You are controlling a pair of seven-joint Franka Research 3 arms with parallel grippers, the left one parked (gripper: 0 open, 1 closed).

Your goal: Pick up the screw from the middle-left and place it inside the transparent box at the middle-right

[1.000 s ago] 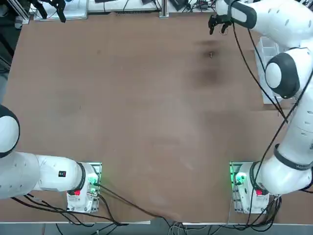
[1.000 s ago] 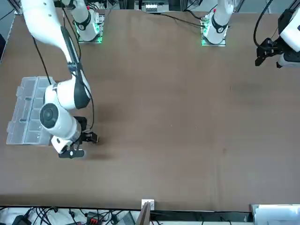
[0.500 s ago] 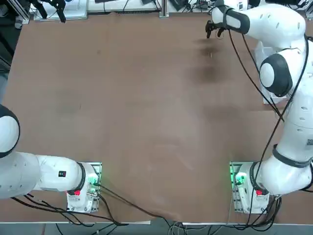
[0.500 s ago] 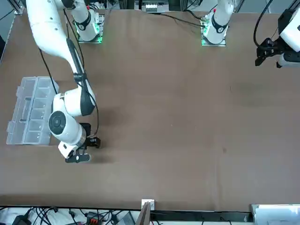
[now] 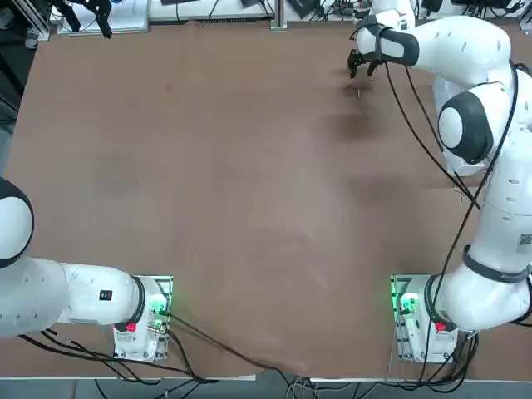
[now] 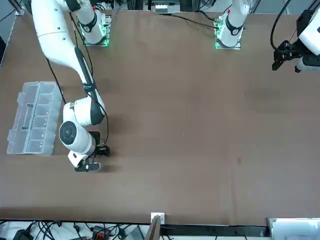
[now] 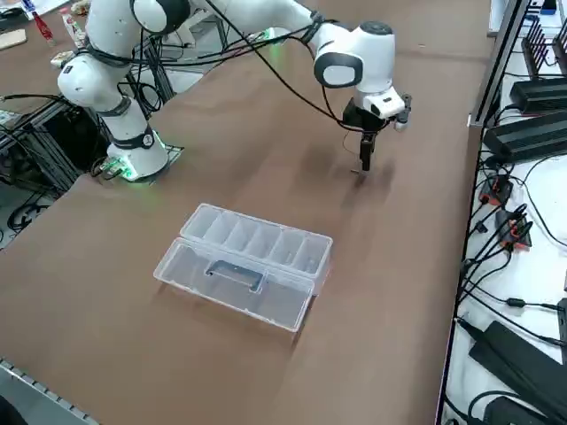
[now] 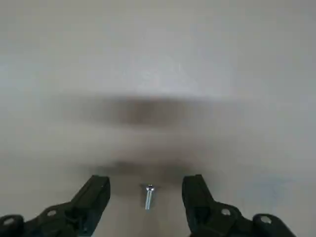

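In the right wrist view the screw (image 8: 149, 195), small and silvery, lies flat on the brown table between my two dark fingers, touching neither. My right gripper (image 8: 145, 180) is open around it and low over the tabletop. From overhead the screw (image 5: 358, 91) is a tiny dark sliver just beside the gripper (image 5: 359, 64), at the far side of the table. The transparent box (image 7: 266, 241) sits with its lid folded open, well apart from the gripper (image 7: 365, 163). In the front view the box (image 6: 32, 117) lies beside the gripper (image 6: 95, 159).
The box's flat lid with a handle (image 7: 232, 276) rests beside its row of compartments. My own right arm (image 5: 478, 108) arches over the box in the top view. Cables and black equipment (image 7: 523, 133) lie beyond the table's far edge.
My right gripper has come down over the screw, which now sits between the open fingers. The screw and box have not moved.
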